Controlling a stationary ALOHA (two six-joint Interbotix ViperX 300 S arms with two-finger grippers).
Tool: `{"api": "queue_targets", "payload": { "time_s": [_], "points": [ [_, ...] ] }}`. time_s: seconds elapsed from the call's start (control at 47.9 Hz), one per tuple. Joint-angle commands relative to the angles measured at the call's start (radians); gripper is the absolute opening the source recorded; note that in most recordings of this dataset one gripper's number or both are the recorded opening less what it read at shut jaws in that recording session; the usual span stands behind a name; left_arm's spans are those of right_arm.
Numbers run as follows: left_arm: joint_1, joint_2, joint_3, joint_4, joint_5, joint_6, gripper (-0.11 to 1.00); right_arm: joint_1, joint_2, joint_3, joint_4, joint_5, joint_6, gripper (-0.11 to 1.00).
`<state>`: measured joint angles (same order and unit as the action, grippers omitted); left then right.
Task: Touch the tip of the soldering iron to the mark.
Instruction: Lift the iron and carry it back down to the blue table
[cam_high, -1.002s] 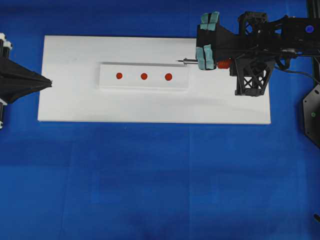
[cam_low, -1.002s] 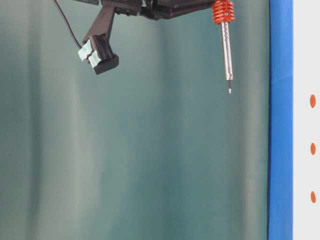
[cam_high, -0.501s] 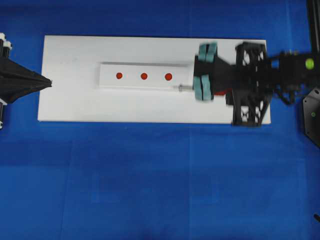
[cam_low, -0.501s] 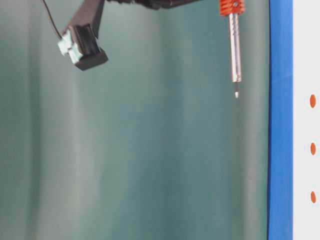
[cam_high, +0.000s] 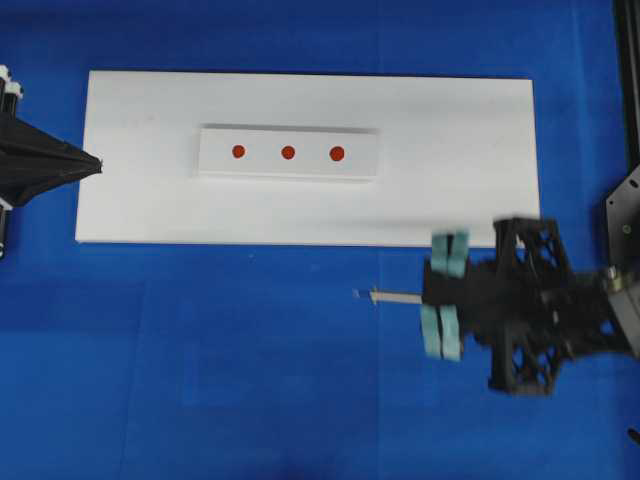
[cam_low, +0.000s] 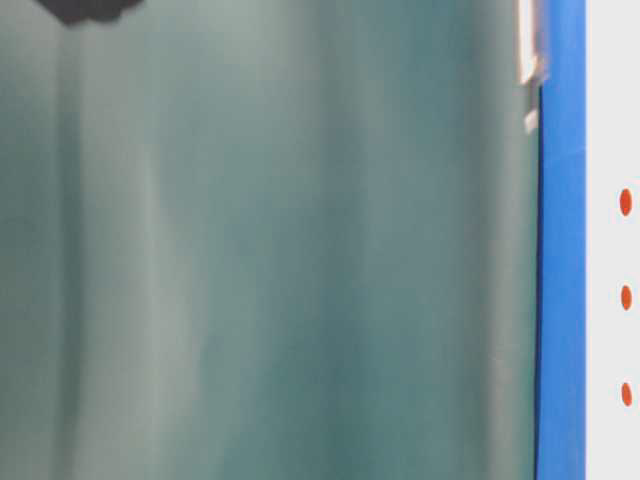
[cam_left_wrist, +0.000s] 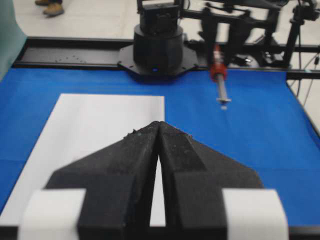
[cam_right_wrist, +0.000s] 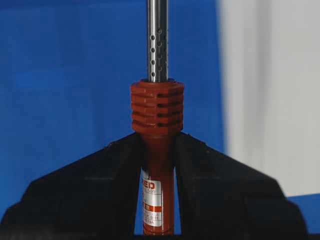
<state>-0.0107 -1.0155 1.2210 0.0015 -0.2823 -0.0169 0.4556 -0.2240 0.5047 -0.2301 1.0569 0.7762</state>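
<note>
1. Hidden or unclear: in the table-level view only a blurred sliver of the soldering iron shows at the top edge; overhead, its red handle is hidden by the right gripper.
2. Soldering iron: clamped by its red handle in the right gripper's jaws, shaft pointing left over the blue desk, just off the white board's near edge.
3. Marks: three red dots on a raised white strip, well apart from the tip.
4. Left gripper: jaws closed, empty, at the board's left edge.
</note>
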Motion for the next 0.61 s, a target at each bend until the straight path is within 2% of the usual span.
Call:
{"api": "queue_targets", "payload": {
  "time_s": [0.0, 0.146, 0.25, 0.376, 0.584],
  "points": [
    [0.000, 0.003, -0.014, 0.002, -0.009, 0.000, 0.00, 0.029, 0.006, -0.028, -0.006, -0.002, 0.031, 0.07],
    [-0.002, 0.005, -0.012, 0.002, -0.009, 0.000, 0.00, 0.040, 0.034, -0.049, -0.008, -0.006, 0.037, 0.07],
    [-0.002, 0.003, -0.014, 0.002, -0.011, 0.002, 0.00, 0.032, 0.051, -0.069, -0.048, -0.009, 0.032, 0.07],
    [0.000, 0.003, -0.014, 0.002, -0.011, 0.002, 0.00, 0.011, 0.095, -0.103, -0.072, -0.034, 0.028, 0.07],
    [-0.002, 0.002, -0.014, 0.002, -0.011, 0.002, 0.00, -0.031, 0.210, -0.215, -0.075, -0.120, -0.060, 0.07]
  ]
}}
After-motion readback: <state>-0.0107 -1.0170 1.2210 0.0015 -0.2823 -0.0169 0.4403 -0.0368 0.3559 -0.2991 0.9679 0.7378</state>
